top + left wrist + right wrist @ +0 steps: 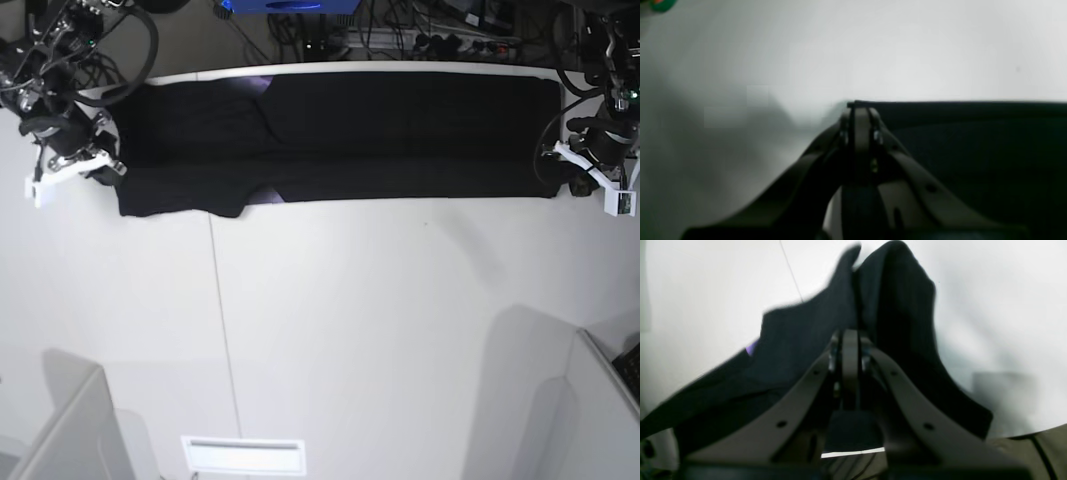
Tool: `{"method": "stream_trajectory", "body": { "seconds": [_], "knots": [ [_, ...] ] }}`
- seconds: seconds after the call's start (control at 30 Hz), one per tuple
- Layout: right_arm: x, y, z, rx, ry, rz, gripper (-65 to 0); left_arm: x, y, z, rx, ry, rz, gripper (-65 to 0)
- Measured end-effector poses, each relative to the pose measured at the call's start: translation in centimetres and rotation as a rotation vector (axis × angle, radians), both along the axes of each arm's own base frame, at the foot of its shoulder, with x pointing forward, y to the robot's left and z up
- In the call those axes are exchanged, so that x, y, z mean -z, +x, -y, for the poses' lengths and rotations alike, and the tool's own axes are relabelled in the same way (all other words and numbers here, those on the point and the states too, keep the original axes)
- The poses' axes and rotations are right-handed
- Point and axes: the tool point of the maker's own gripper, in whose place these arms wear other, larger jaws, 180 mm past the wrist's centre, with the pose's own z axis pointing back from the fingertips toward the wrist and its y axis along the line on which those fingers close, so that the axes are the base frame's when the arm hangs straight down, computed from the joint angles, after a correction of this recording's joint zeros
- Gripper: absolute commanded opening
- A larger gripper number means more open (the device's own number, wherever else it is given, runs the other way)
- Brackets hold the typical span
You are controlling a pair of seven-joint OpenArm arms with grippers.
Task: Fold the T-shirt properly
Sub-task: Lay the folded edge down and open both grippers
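No legible text, label, brand, number or sign appears in any view; the T-shirt (340,135) shows only black cloth and a bit of purple print, and the desk (380,320) is unmarked.

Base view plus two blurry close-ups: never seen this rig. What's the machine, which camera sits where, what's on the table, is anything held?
It is a robot with two arms working over a white table. The base view looks down from above; each of the other two pictures comes from a camera on one arm's wrist, looking along its gripper.

A black T-shirt lies stretched in a long band along the table's far edge. The left gripper, on the right in the base view, is shut on one end of the cloth. The right gripper, on the left there, is shut on the other end, where the cloth bunches up and a bit of purple print shows.
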Motion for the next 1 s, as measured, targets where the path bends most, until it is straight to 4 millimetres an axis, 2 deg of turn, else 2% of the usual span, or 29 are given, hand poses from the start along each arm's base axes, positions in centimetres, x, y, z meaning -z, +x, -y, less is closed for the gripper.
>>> {"method": "stream_trajectory", "body": {
  "seconds": [0.4,0.57,0.8,0.97,1.0],
  "knots": [
    [1.6,-2.8,0.2,0.015,-0.002,-0.069,-65.0,1.7,-2.6,0.1,0.008,0.001,-0.080,-65.0],
    [2.6,-4.6,0.2,0.037,-0.002,-0.102,-65.0,1.9,-2.8,0.2,0.010,-0.001,-0.088,-65.0],
    [2.7,-4.5,0.1,0.038,0.007,-0.101,-65.0,1.9,-2.8,0.2,0.010,-0.001,-0.087,-65.0],
    [2.9,-4.9,-0.3,0.021,0.020,-0.130,-65.0,2.3,-3.5,0.1,0.000,-0.003,-0.110,-65.0],
    [2.9,-4.9,-0.3,0.021,0.020,-0.131,-65.0,2.3,-3.5,0.1,0.001,-0.004,-0.108,-61.5]
  ]
}}
